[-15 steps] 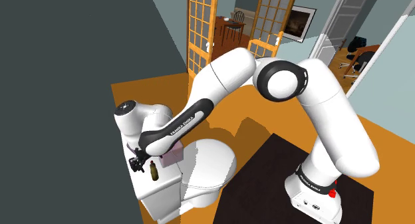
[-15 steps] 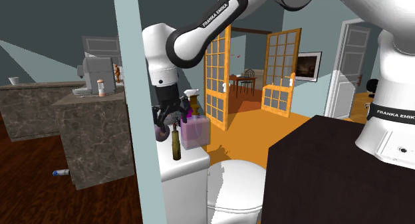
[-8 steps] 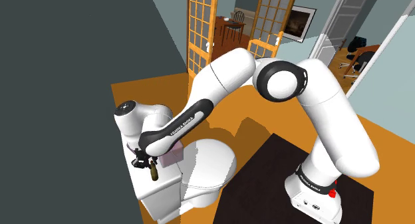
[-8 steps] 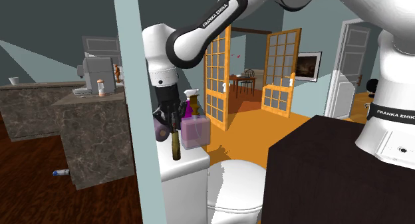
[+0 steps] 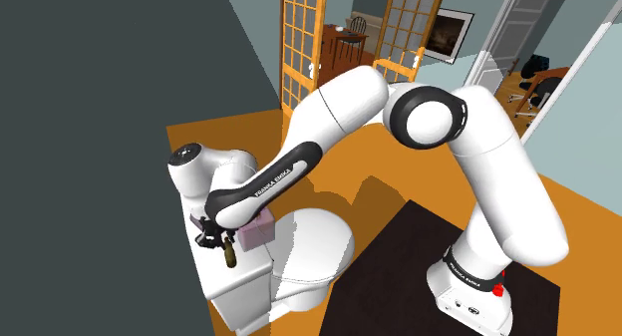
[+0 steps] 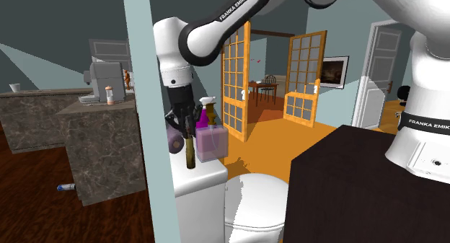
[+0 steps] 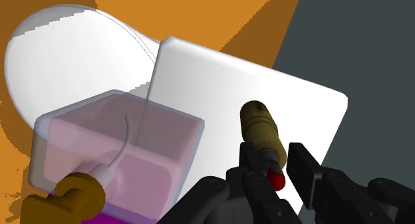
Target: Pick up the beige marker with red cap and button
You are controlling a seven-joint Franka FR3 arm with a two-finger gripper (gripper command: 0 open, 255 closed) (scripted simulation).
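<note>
In the shoulder view, the black gripper [image 5: 211, 234] points down over the white toilet tank [image 5: 237, 289]. The marker [image 5: 228, 255] stands upright on the tank lid directly beneath the fingers, its top reaching up into them. A translucent pink spray bottle [image 5: 259, 230] sits just beside the fingers, on the side toward the toilet bowl lid [image 5: 317, 246].

In the second exterior view, the gripper [image 6: 188, 127] hangs straight down from the white arm, and the 2 fingers come down around the upper end of the marker [image 6: 190, 153]. Its dark olive body stands upright below them on the tank [image 6: 202, 182]. The spray bottle [image 6: 211, 141] stands just beside the fingers, close to the marker but apart from it.

In the wrist view, the gripper [image 7: 273, 151] is parted, with the 2 fingers [image 7: 249, 164] flanking the marker's red-capped end. 1 finger lies right against the marker [image 7: 262, 128]. A thin gap shows between the red cap and the other finger, so there is no clasp. The tan-olive barrel runs away from the fingertips over the white tank lid [image 7: 213, 83]. The spray bottle [image 7: 120, 149] lies off to 1 side of the fingers.
</note>
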